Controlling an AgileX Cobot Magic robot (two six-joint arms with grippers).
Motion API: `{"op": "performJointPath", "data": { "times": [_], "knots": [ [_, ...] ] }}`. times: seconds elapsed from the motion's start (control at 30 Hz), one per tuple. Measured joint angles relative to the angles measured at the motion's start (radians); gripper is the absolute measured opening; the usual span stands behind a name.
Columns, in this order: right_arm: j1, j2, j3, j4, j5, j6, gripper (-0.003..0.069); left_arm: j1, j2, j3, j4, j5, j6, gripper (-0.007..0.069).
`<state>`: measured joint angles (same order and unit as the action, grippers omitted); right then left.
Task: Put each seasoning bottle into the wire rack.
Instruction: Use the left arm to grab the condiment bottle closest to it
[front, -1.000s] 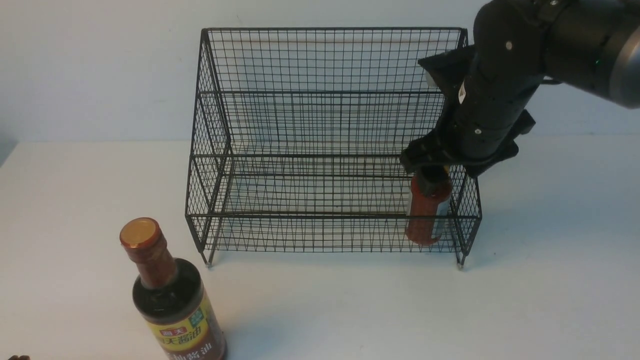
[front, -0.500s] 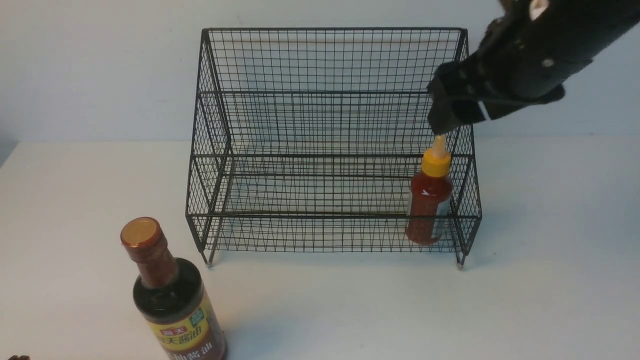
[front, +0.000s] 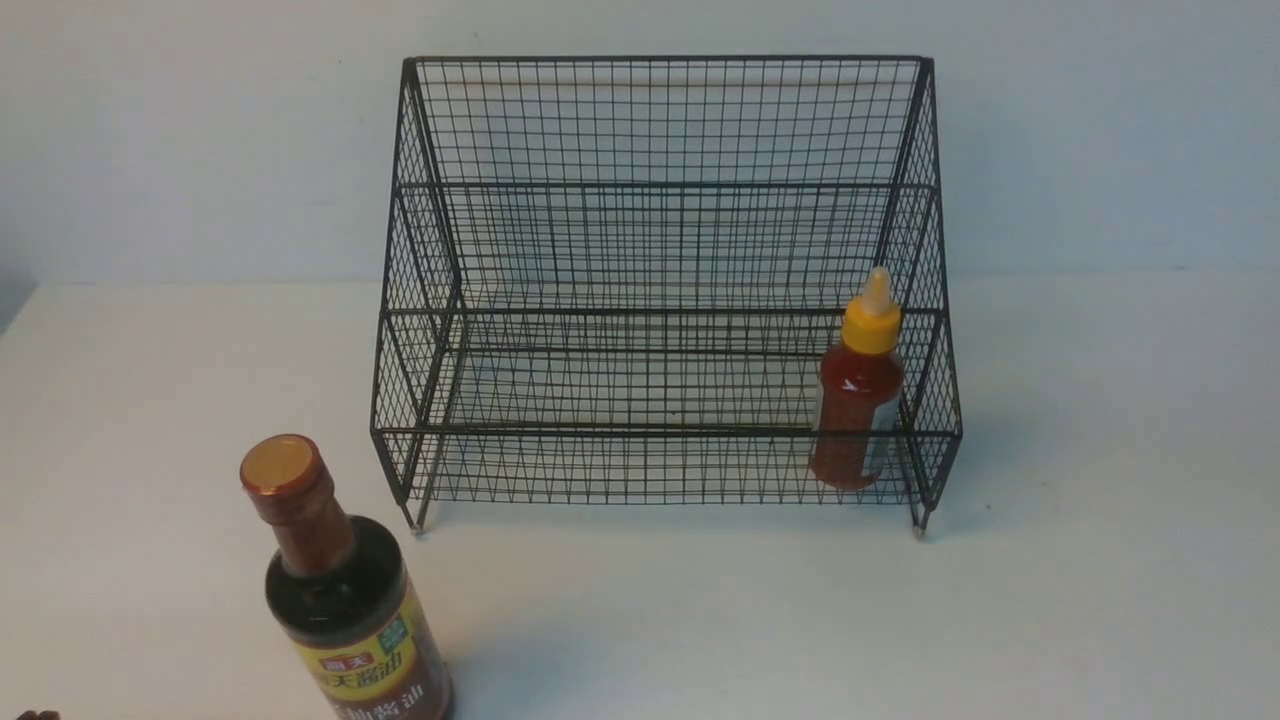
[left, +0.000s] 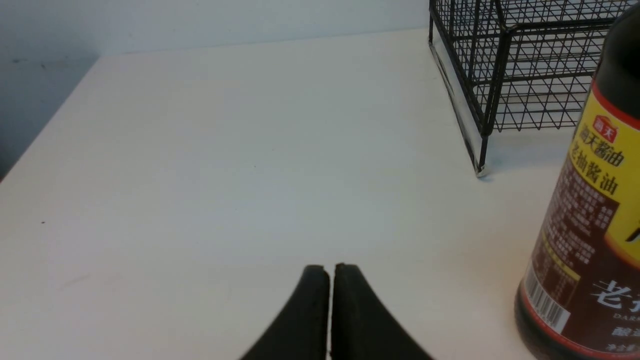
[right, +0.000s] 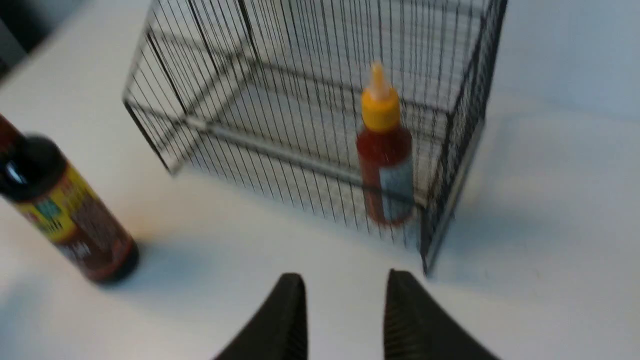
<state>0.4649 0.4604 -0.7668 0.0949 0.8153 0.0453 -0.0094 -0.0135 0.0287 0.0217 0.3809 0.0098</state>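
The black wire rack (front: 660, 120) stands at the back middle of the white table. A small red-sauce bottle (front: 855, 400) with a yellow nozzle cap stands upright in the rack's lower tier, at its right end; it also shows as the red-sauce bottle (right: 386, 165). The tall dark soy-sauce bottle (front: 340, 610) stands on the table, in front of the rack's left corner. My left gripper (left: 330, 270) is shut and empty, low over bare table beside the soy-sauce bottle (left: 590, 225). My right gripper (right: 345, 280) is open and empty, back from the rack (right: 450, 150). Neither arm shows in the front view, but for the tip of my left gripper.
The white table (front: 1100, 500) runs back to a pale wall. Its left edge drops off at the far left table edge (left: 35, 145). The tip of my left gripper just shows at the bottom left corner of the front view.
My right gripper let go of the red-sauce bottle in the rack, rose up and to the right, and left the front view. Both bottles stayed where they were.
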Motion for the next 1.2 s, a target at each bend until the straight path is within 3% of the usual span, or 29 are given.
{"op": "performJointPath", "data": {
  "times": [0.1,0.23,0.4,1.1,1.2],
  "knots": [
    [0.000,-0.203,0.239,0.018,-0.285,-0.078,0.0019,0.000,0.000,0.000,0.000,0.000,0.000,-0.0005],
    [0.000,-0.366,0.425,0.022,-0.510,-0.146,-0.0011,0.000,0.000,0.000,0.000,0.000,0.000,-0.0005],
    [0.000,-0.425,0.533,0.025,-0.670,-0.170,-0.0014,0.000,0.000,0.000,0.000,0.000,0.000,-0.0005],
    [0.000,-0.443,0.559,0.013,-0.684,-0.210,-0.0015,0.000,0.000,0.000,0.000,0.000,0.000,-0.0005],
    [-0.038,-0.450,0.594,0.010,-0.667,-0.253,-0.0015,0.000,0.000,0.000,0.000,0.000,0.000,-0.0005]
  ]
}}
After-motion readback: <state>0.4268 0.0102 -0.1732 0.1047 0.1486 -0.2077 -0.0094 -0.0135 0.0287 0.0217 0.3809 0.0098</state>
